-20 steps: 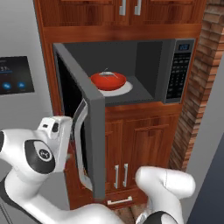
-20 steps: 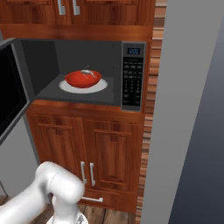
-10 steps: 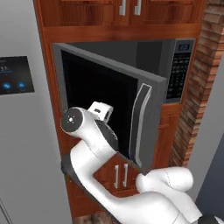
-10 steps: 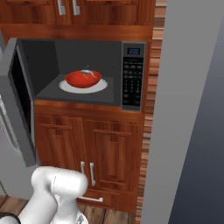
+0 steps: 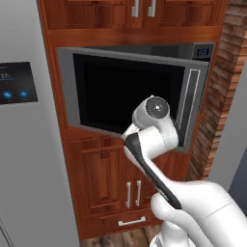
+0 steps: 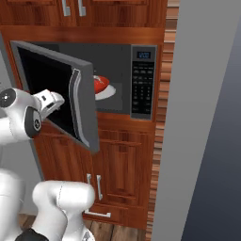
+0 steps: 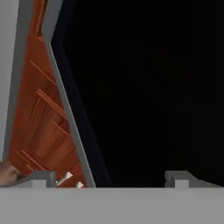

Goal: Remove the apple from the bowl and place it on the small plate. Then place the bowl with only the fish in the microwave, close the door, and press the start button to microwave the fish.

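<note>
Look at the left base view first. The door (image 5: pixel 130 94) is swung most of the way across the front of the microwave (image 5: pixel 193 50). It hides the inside, so you can't see the food from here. The white arm reaches up from the bottom right and bends in front of the door's black window. It looks like the arm is there to push the door shut.

Now the right base view. The door (image 6: pixel 56 89) hangs at a slant, with a gap left on the handle side. Through that gap you can see a bit of the red bowl (image 6: pixel 100 84) inside the microwave (image 6: pixel 127 70). It sits on a white disc (image 6: pixel 107 92). The fish and the apple are too hidden to tell. The keypad panel (image 6: pixel 143 81) is on the right, and nothing is touching it. The hand pokes out toward the black window, low on the door.

Last, the hand view. The two fingertips (image 7: pixel 179 177) of the gripper (image 7: pixel 111 177) stand far apart, with nothing between them. They point straight at the door's black window (image 7: pixel 148 87). You still need to close the door all the way, then press start.
</note>
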Robot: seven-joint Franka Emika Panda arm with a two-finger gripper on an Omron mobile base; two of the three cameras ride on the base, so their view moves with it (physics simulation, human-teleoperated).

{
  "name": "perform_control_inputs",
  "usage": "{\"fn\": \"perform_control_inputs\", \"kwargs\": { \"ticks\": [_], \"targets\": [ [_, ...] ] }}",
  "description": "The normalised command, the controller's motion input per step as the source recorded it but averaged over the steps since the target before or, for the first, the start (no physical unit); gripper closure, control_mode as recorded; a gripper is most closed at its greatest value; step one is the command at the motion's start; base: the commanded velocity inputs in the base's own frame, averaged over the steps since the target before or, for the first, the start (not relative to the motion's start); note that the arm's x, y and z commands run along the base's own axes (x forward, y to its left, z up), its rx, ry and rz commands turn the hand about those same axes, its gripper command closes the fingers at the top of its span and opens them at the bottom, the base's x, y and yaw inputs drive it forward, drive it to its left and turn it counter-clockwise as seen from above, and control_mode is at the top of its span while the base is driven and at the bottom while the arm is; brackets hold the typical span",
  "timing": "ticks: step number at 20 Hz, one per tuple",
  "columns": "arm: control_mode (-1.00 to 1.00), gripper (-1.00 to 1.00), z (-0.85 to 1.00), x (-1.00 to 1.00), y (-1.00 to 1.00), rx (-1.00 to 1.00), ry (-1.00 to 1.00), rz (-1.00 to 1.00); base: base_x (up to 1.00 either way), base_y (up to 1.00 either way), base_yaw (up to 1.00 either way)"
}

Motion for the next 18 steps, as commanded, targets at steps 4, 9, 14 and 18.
{"fn": "perform_control_inputs", "kwargs": {
  "ticks": [4,9,14,18],
  "targets": [
    [-1.0,-1.0,0.26,0.66,-0.94,0.3,-0.15,0.09,0.0,0.0,0.0],
    [-1.0,-1.0,0.23,0.64,-0.69,0.21,-0.14,0.09,0.0,0.0,0.0],
    [-1.0,-1.0,0.25,0.66,-0.22,0.12,-0.12,0.05,0.0,0.0,0.0],
    [-1.0,-1.0,0.25,0.64,0.03,0.01,-0.08,0.0,0.0,0.0,0.0]
  ]
}}
